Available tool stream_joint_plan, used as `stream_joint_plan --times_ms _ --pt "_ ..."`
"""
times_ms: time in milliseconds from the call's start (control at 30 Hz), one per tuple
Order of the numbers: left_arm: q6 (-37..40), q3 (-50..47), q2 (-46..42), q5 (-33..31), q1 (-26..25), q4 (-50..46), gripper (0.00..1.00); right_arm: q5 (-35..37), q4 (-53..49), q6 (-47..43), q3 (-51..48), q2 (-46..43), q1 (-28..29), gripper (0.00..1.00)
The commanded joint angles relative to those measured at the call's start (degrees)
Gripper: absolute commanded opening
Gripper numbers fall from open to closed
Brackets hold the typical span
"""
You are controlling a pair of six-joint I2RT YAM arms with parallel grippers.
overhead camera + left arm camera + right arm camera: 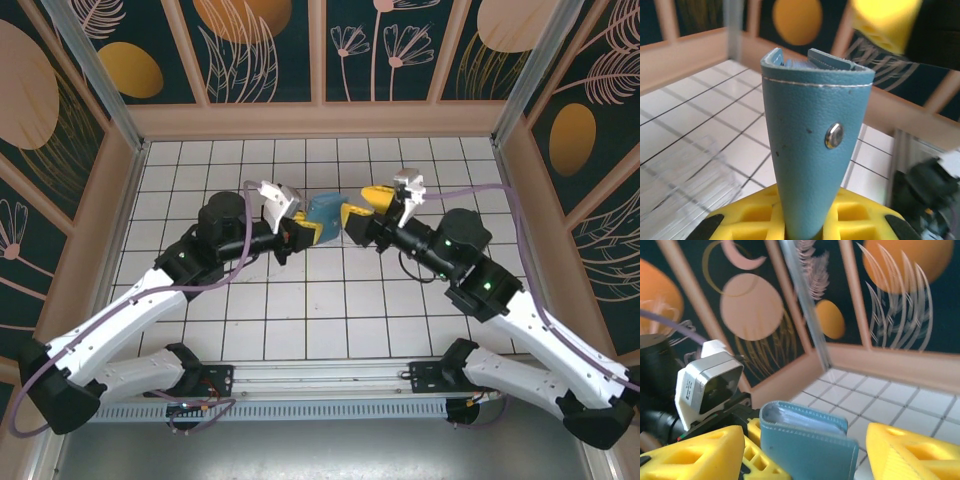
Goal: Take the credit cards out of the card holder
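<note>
The card holder (322,212) is held up off the tiled table (300,320), and both arms fold in toward it. Each white upper link slants up from its base, bends at a black elbow and sends a short forearm inward. The left arm reaches the holder from its left, the right arm reaches toward it from its right. The left gripper (308,230) is clamped on the holder's narrow lower end. Its yellow fingers (860,220) press either side of the teal leather, which stands upright and widens toward the top, with a metal snap (834,136) on its face. The holder's open top edge shows blue-grey lining and pale layers; whether those are the credit cards I cannot tell. The right gripper (352,208) stands wide, its yellow fingers (910,450) off to the right of the holder and not closed on it. A clear plastic tray (685,175) lies on the tiles below and left of the holder.
</note>
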Motion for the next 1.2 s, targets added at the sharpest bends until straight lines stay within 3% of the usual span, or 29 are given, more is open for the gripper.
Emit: stream_joint_plan --times_ms 0,67,133,200,300,433,600,1167 --pt "-7.5 -0.9 0.8 -7.9 -0.1 5.2 0.0 4.6 -7.0 8.1 2.5 4.2 -1.2 0.66" --pt "-11.0 -3.4 0.4 -8.3 -0.1 8.8 0.0 4.6 -8.8 12.1 2.8 5.7 -2.6 0.66" --pt "-12.2 -3.2 1.0 -6.1 -0.1 9.3 0.0 0.3 -7.8 10.7 1.1 5.7 -3.7 0.63" --pt "-12.5 -1.6 2.2 -3.2 -0.1 7.2 0.0 -3.4 -6.6 2.3 -1.3 4.6 -3.5 0.58" --pt "-12.9 0.5 2.9 -0.3 -0.1 3.9 0.0 -3.5 -4.4 -12.6 -5.6 0.6 -2.9 0.55" --pt "-13.6 2.2 4.0 2.6 -0.1 -0.4 0.0 -8.8 0.5 -39.3 -12.7 -4.1 -1.8 0.5" --pt "-16.9 2.1 5.5 3.9 -0.1 -0.4 0.0 -11.7 -0.5 -59.7 -11.6 -2.2 -0.5 0.47" --pt "-13.6 1.8 5.3 5.0 -0.1 -3.5 0.0 -2.6 -1.0 -70.2 -7.5 1.1 0.3 0.42"
